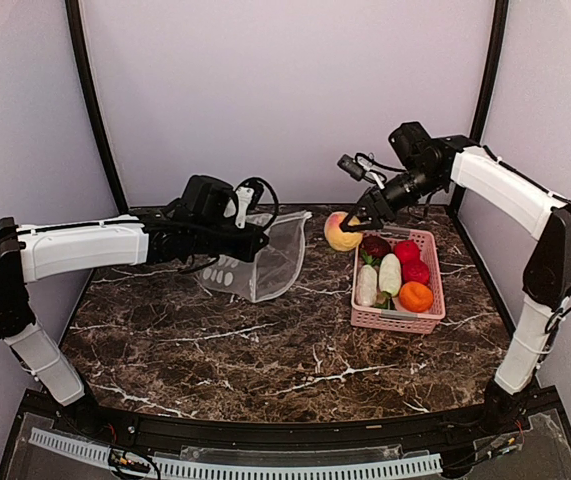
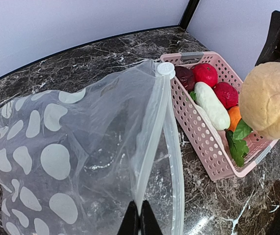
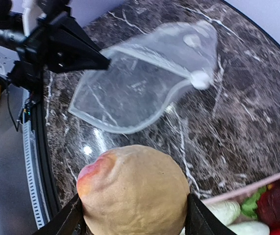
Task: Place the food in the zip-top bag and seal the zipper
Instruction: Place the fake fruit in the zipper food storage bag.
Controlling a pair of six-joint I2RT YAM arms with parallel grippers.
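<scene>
Left gripper (image 2: 140, 221), jaws shut, pinches the clear white-dotted plastic bag (image 2: 56, 147) at its mouth edge, propping it open. Right gripper (image 1: 353, 222) clasps the yellowish toy fruit (image 3: 135, 191), aloft between bag and pink slatted basket (image 1: 430, 318).

Your surface (image 1: 265, 350) is dark brown stone with thin white lines running all over it. Behind it you see a plain pale back wall (image 1: 285, 90). Pale side walls stand on the left (image 1: 15, 120) and on the right (image 1: 565, 100). A black post (image 1: 93, 110) goes up in each back corner. Along the near edge you have a black rim (image 1: 295, 425), and below it a white strip (image 1: 265, 467) with many little slots. The light is soft and even, and a small bright spot (image 3: 87, 149) shines on the stone.
</scene>
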